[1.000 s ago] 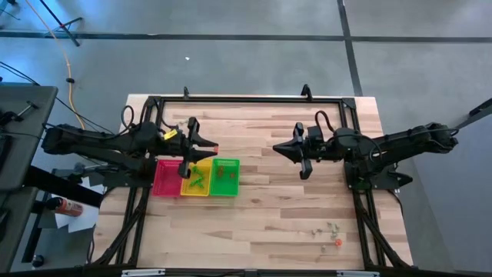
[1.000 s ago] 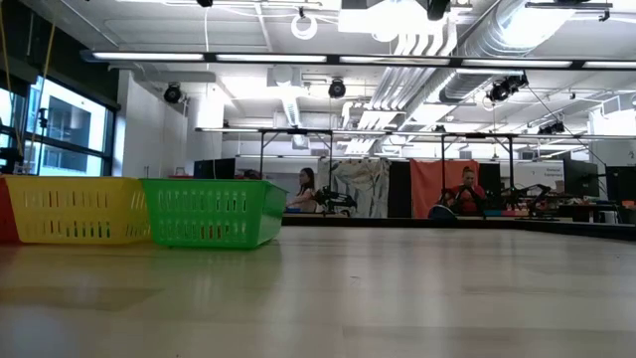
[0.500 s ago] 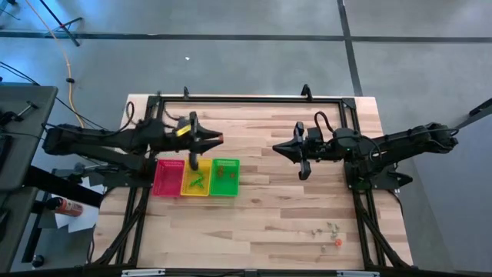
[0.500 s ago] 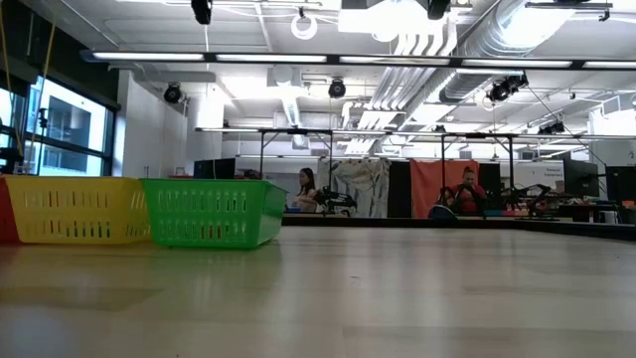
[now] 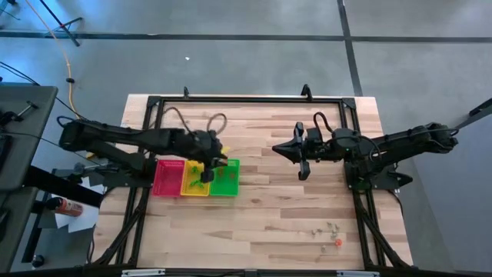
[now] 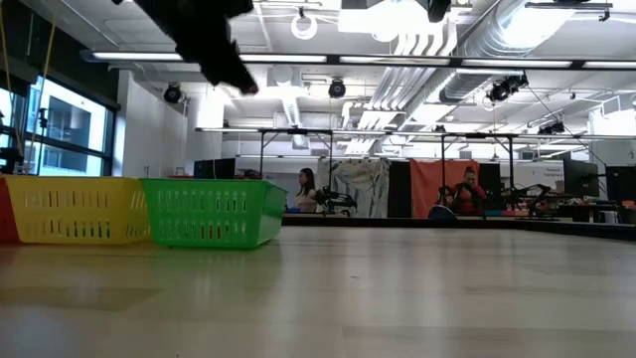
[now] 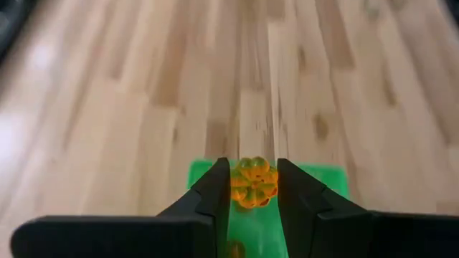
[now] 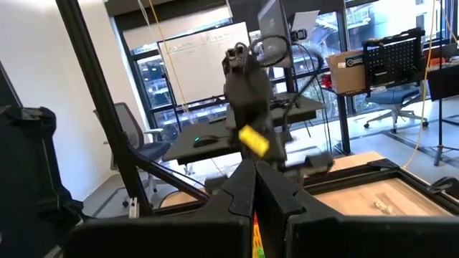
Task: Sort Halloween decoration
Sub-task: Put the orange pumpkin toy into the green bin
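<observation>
In the left wrist view, the fingers (image 7: 215,188) of the left gripper (image 7: 252,185) are closed on an orange pumpkin trinket (image 7: 253,183), evidently light, hard and slippery, best pinched across its middle. In the high view, it is held over the green tray (image 5: 228,182) near the table's left edge, more trinkets (image 5: 329,230) lie near the front right corner, and the right gripper (image 5: 277,148), shut and empty, waits at mid-table.

Even overhead light, soft shadows, blur in the close views

In the low view, ceiling strip lights (image 6: 328,60) glare white and the near wooden table (image 6: 397,298) is out of focus, with a dark smeared arm (image 6: 204,40) at top. In the left wrist view the orange trinket (image 7: 254,182) is fairly sharp; the boards beyond blur. In the right wrist view, bright windows (image 8: 193,72) backlight the blurred other arm (image 8: 247,93).
</observation>
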